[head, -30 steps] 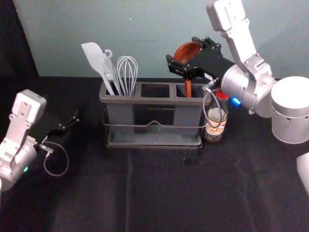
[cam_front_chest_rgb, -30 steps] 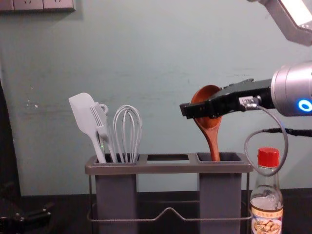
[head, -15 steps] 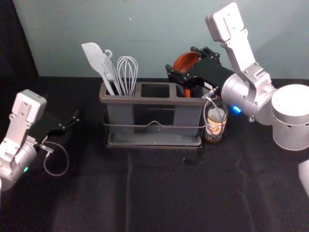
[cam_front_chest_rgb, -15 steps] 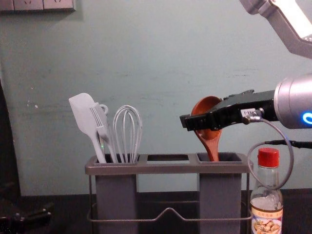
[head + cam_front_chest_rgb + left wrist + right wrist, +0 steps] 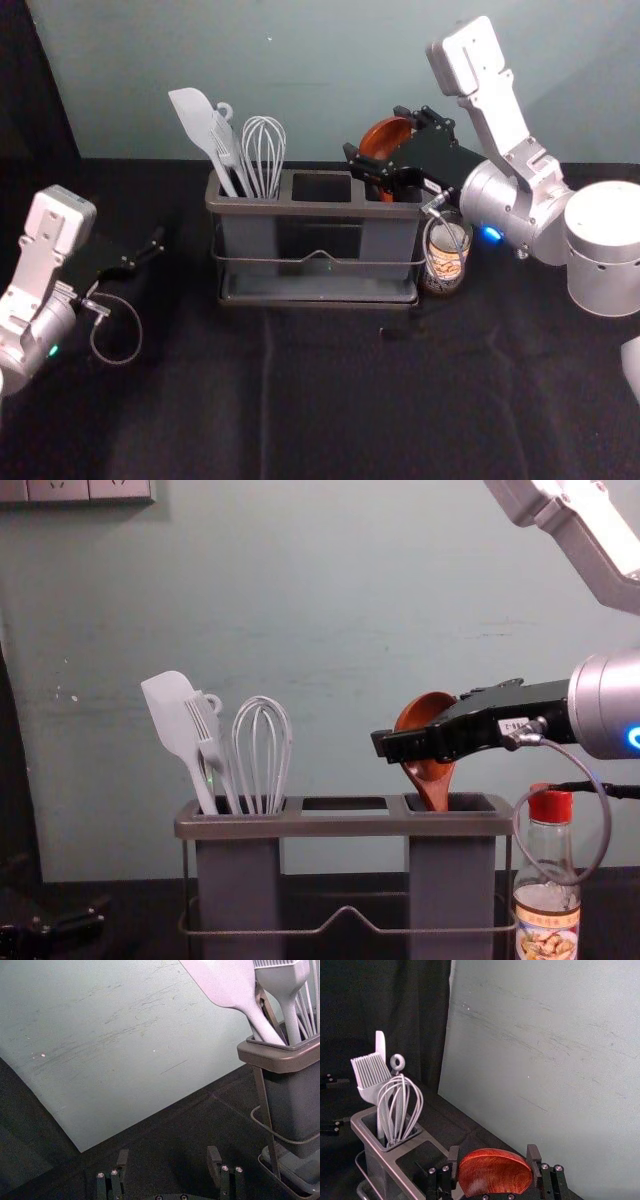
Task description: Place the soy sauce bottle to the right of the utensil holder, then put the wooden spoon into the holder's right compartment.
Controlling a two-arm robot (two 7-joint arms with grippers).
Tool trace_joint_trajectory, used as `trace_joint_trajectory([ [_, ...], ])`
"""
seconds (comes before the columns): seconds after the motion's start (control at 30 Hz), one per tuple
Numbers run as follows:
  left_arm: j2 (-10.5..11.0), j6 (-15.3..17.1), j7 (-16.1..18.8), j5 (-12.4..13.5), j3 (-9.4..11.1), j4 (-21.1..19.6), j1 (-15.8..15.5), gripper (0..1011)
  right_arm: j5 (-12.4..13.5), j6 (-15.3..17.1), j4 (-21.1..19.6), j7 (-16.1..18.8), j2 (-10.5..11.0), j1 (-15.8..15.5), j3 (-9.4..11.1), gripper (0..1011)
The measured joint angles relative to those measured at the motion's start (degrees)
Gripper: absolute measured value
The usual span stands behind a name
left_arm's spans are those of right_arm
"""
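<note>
In the head view my right gripper (image 5: 376, 134), above the holder's right compartment, is shut on the bowl of the wooden spoon (image 5: 384, 137). The right wrist view has the spoon's bowl (image 5: 495, 1172) between the fingers of my right gripper (image 5: 493, 1154). In the chest view the spoon (image 5: 430, 775) leans slightly, its handle entering the right compartment of the utensil holder (image 5: 345, 825); the lower end is hidden. The soy sauce bottle (image 5: 547, 905) stands upright just right of the holder. My left gripper (image 5: 150, 250) is parked at the left; in its wrist view, the left gripper (image 5: 167, 1157) stands open.
A white spatula (image 5: 200, 125), a brush and a whisk (image 5: 264, 155) stand in the holder's left compartment. The wall (image 5: 330, 610) rises behind the holder. A cable (image 5: 600, 830) from my right gripper loops in front of the bottle.
My right gripper has moved down with the spoon in it, so the handle sits deeper in the right compartment. The left arm, holder and bottle have stayed where they were.
</note>
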Motion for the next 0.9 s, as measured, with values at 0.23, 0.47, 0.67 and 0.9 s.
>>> trace_joint_trajectory([
  [0.23, 0.00, 0.00, 0.00, 0.00, 0.00, 0.00, 0.00, 1000, 0.33, -0.14, -0.04, -0.03, 0.30, -0.13, -0.10, 841],
  [0.47, 0.00, 0.00, 0.00, 0.00, 0.00, 0.00, 0.00, 1000, 0.49, -0.32, -0.08, -0.07, 0.50, -0.21, -0.18, 841],
  [0.67, 0.00, 0.00, 0.00, 0.00, 0.00, 0.00, 0.00, 1000, 0.54, -0.58, -0.04, -0.20, 0.69, -0.33, -0.33, 854],
  [0.9, 0.00, 0.00, 0.00, 0.00, 0.00, 0.00, 0.00, 1000, 0.39, -0.79, -0.24, -0.85, 0.71, -0.55, -0.41, 1003],
])
